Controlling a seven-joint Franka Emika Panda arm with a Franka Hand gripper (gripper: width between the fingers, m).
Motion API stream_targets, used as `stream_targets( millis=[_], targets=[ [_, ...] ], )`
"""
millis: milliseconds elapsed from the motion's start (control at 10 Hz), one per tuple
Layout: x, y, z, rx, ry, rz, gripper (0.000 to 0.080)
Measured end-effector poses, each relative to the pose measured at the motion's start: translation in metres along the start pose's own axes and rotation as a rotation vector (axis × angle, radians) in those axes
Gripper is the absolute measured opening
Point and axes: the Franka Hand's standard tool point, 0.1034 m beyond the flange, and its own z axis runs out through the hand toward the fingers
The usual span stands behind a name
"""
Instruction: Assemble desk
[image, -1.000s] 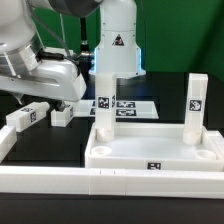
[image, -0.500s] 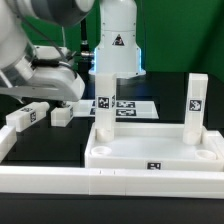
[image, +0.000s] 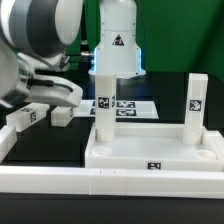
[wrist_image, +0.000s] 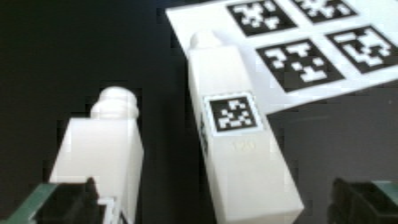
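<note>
Our pincer (wrist_image: 217, 205) is spread wide, pinching nothing (one fingertip (wrist_image: 71, 205) shows at each side). It hovers over a tagged leg (wrist_image: 231, 120) and a second leg (wrist_image: 98, 150) lying side by side near the marker board (wrist_image: 311, 45). The desk panel (image: 130, 150) lies at the exterior view's right, two upright legs (image: 103, 100) standing on it.

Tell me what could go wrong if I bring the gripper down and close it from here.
1. The tagged leg lies between the fingers of the open gripper, but the left finger is over the neighbouring leg; closing could catch both or skew one.
2. The tagged leg's peg end lies over the marker board edge; a nudge may push it across the board.
3. Two upright legs stand in the panel; a carried leg could bump them.
</note>
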Motion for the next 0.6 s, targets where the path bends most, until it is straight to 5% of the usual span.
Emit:
stream_targets(
  millis=[200,600],
  targets=[
    [0.004,-0.015,-0.003,-0.020,-0.003,-0.026,0.0649],
    [0.011,-0.020,0.001,-0.035,0.025,-0.017,0.0649]
  ],
)
